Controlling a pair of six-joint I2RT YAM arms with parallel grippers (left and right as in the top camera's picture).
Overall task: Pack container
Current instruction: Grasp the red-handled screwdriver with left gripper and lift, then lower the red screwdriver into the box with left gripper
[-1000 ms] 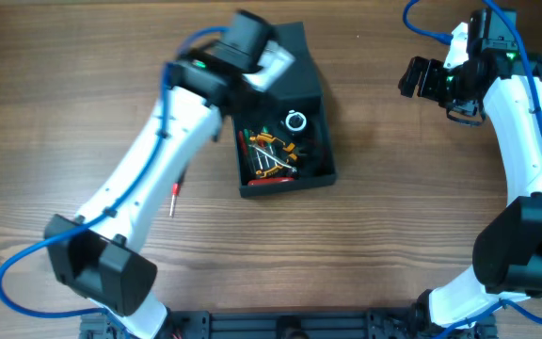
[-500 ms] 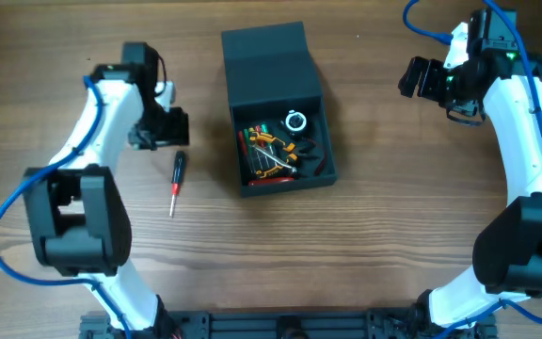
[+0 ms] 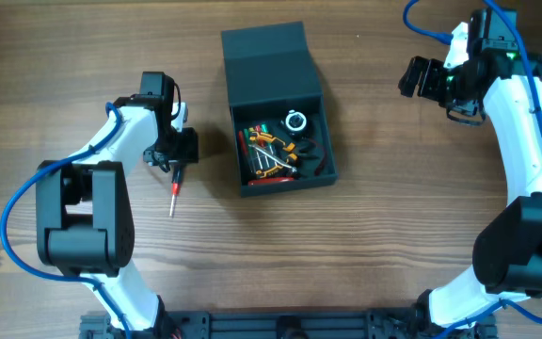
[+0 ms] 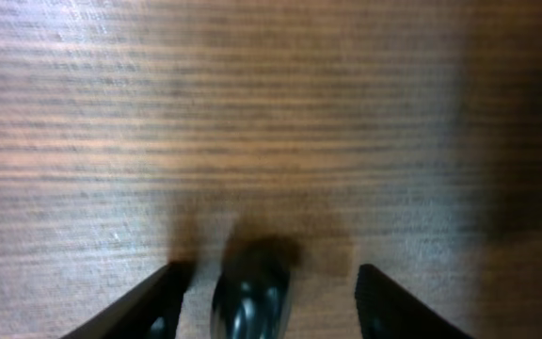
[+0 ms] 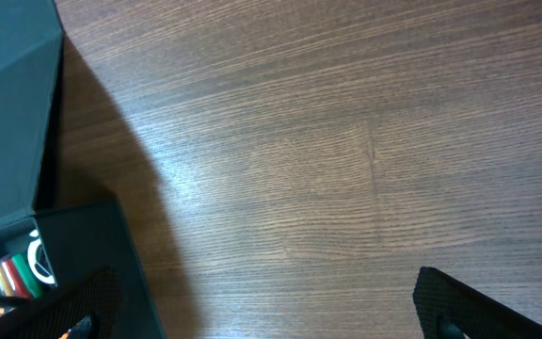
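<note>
Now left arm [image 3: 120,137] bent inward, jaws parted astride screwdriver [image 3: 173,191] handle.

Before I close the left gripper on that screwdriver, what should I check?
1. Left gripper open: ok, jaws spread.
2. Screwdriver handle between the jaws: ok, slightly off centre.
3. Container lid open: ok.
4. Room left among the tools inside: cannot tell.
5. Right gripper away from the container: ok, open.
</note>
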